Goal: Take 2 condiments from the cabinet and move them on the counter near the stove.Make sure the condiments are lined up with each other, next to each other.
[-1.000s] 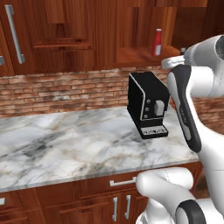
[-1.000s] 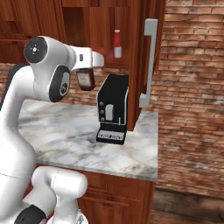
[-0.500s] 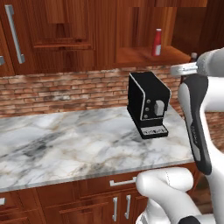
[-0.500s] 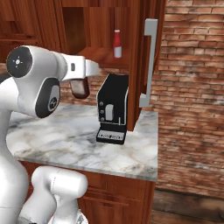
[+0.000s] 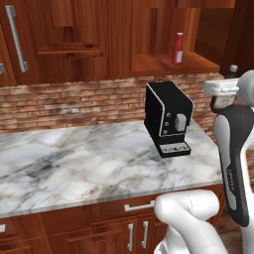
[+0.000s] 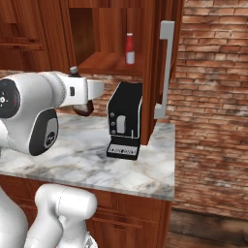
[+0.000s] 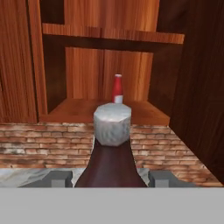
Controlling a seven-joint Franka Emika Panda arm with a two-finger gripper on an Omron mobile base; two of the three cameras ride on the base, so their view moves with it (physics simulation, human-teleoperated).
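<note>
Left base view: a slim red bottle (image 5: 177, 47) stands on the open shelf of the wood cabinet (image 5: 168, 63), above a black coffee machine (image 5: 167, 118) on the marble counter (image 5: 89, 161). At the right edge, the gripper (image 5: 222, 101) holds a dark maroon bottle (image 5: 222, 102) in the air.

Right base view: the maroon bottle (image 6: 83, 107) hangs under the white hand, left of the coffee machine (image 6: 125, 120); the red bottle (image 6: 130, 49) stays on the shelf.

Hand view: the fingers (image 7: 57, 178) clamp the maroon bottle (image 7: 111, 164), grey cap up, facing the niche.
</note>
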